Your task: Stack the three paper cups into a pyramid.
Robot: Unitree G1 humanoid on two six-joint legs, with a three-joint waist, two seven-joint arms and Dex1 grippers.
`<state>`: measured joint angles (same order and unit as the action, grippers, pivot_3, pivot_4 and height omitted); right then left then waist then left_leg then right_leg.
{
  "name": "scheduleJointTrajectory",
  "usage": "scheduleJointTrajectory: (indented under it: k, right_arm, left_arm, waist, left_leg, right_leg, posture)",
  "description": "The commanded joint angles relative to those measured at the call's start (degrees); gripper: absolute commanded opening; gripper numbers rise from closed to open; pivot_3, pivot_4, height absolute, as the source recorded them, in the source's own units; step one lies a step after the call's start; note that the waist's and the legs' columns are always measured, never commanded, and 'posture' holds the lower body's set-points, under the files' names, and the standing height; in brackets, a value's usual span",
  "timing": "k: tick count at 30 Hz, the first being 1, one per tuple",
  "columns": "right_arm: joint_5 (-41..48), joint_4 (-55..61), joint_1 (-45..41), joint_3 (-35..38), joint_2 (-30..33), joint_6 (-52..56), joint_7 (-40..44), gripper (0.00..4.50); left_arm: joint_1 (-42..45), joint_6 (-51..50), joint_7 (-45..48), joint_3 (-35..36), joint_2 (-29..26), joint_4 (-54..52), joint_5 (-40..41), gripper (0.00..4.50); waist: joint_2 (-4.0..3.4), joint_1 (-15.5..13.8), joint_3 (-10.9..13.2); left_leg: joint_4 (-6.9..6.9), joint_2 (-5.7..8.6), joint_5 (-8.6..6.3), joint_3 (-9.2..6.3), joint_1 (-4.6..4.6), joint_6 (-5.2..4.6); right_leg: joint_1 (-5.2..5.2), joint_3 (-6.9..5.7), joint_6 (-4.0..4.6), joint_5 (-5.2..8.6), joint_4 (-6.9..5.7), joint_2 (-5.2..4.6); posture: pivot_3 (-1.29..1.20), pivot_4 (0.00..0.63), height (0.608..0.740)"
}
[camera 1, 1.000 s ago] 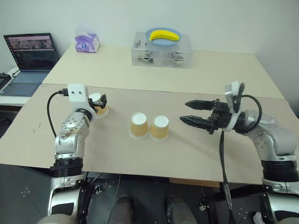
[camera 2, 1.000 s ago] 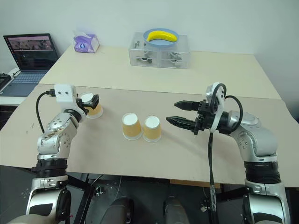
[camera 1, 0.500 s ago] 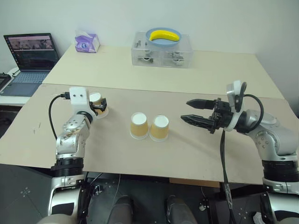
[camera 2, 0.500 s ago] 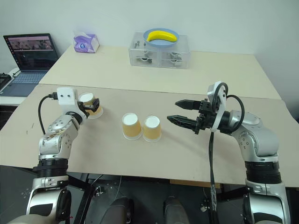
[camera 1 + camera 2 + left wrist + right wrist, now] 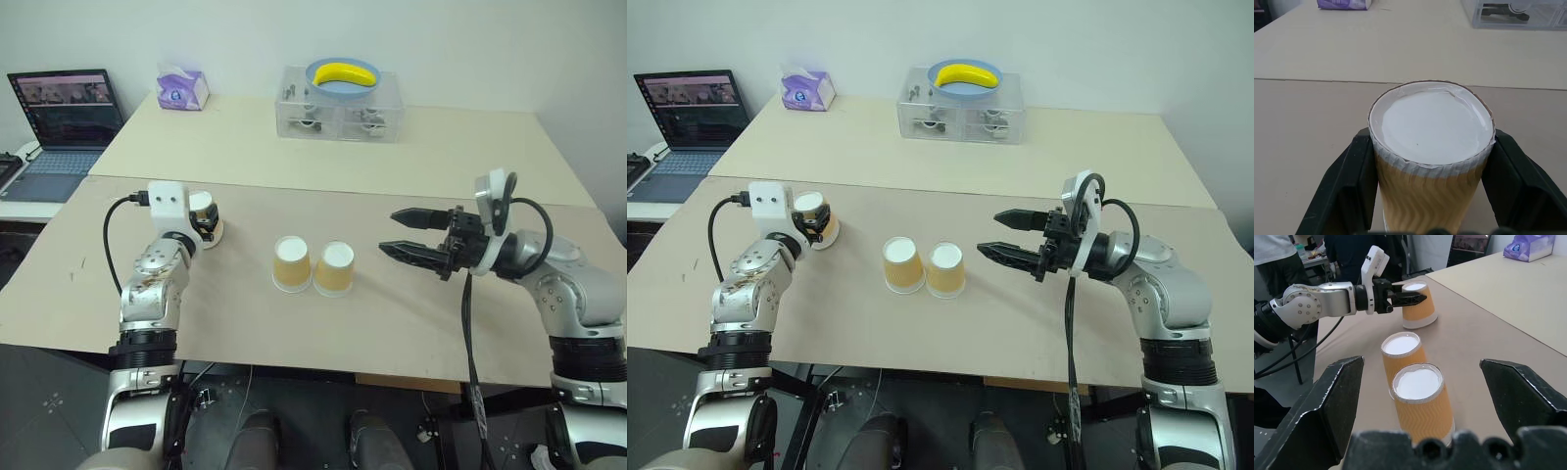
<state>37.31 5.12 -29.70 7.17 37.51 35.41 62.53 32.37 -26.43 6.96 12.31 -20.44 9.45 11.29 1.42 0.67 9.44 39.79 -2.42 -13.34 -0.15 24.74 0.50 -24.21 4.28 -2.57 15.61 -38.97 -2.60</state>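
Two tan ribbed paper cups (image 5: 313,266) stand touching mid-table, the third cup (image 5: 1432,161) pinched near the table's left edge by the left gripper (image 5: 1432,188) and still unstacked, the right gripper (image 5: 396,233) spread.

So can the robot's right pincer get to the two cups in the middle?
Probably yes. The right pincer is open and points at the two middle cups, with only bare table between them.
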Motion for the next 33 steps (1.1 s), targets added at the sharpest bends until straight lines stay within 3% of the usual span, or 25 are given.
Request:
scheduleJointTrajectory:
  k: [1, 5, 8, 11, 16, 23, 33]
  right_arm:
    - [0.9, 1.4, -0.7, 0.8, 0.6, -0.9, 0.5, 4.50]
    - [0.6, 0.7, -1.2, 0.7, 0.7, -1.2, 0.9, 4.50]
    - [1.3, 1.4, -0.9, 1.0, 1.2, -0.6, 1.9, 4.50]
    - [2.1, 2.9, 0.4, 1.6, 2.4, -0.3, 3.5, 4.50]
    - [2.0, 4.3, 2.5, 2.3, 3.9, -0.7, 4.3, 4.50]
    - [2.3, 6.0, 4.2, 2.8, 3.8, -0.4, 2.9, 4.50]
    - [3.1, 7.6, 6.2, 3.6, 4.5, -0.4, 1.0, 4.50]
  left_arm:
    - [3.8, 4.6, 1.8, 0.0, -2.0, -4.0, -0.6, 2.52]
    - [7.8, 5.0, 9.5, 0.1, -3.9, -5.6, 3.7, 2.52]
    - [8.9, 2.6, 20.4, -0.6, -6.9, -9.0, 9.6, 2.52]
    - [8.1, -2.7, 31.5, -1.4, -10.6, -13.7, 17.2, 2.52]
    - [9.0, -14.5, 40.1, -2.2, -14.4, -15.8, 27.3, 2.52]
    - [11.4, -11.8, 48.3, -10.6, -14.5, -12.9, 23.9, 2.52]
    - [16.1, -10.2, 54.0, -14.7, -12.0, -9.1, 22.3, 2.52]
  waist:
    - [0.00, 0.0, 0.0]
    - [0.00, 0.0, 0.0]
    - [0.00, 0.0, 0.0]
    - [0.00, 0.1, 0.0]
    - [0.00, 0.2, 0.0]
    - [0.00, 0.1, 0.0]
    - [0.00, 0.2, 0.0]
  left_leg:
    - [0.00, 0.00, 0.00, 0.00, 0.00, 0.00]
    - [0.01, 0.01, 0.00, 0.00, 0.01, 0.01]
    - [0.00, 0.02, 0.00, 0.00, 0.02, 0.01]
    - [-0.05, 0.00, 0.00, 0.01, 0.03, 0.01]
    - [-0.01, -0.03, 0.00, 0.01, -0.03, 0.00]
    - [-0.01, -0.02, 0.01, 0.01, -0.02, 0.00]
    - [0.00, -0.03, 0.01, 0.01, -0.01, 0.00]
  right_leg:
    - [0.00, 0.00, 0.00, 0.00, 0.00, 0.00]
    - [0.01, -0.01, 0.00, 0.00, 0.00, 0.00]
    - [0.02, -0.01, 0.00, 0.00, 0.05, -0.01]
    - [-0.02, -0.01, 0.00, 0.00, 0.05, 0.00]
    - [0.03, -0.02, -0.01, 0.01, 0.00, 0.04]
    - [0.04, -0.02, -0.01, 0.01, 0.04, 0.06]
    - [0.04, -0.01, -0.01, 0.01, 0.05, 0.07]
  posture:
    - [0.00, 0.150, 0.694]
    - [0.00, 0.150, 0.694]
    - [0.00, 0.150, 0.694]
    - [0.00, 0.150, 0.694]
    - [0.00, 0.150, 0.694]
    - [0.00, 0.150, 0.694]
    - [0.00, 0.150, 0.694]
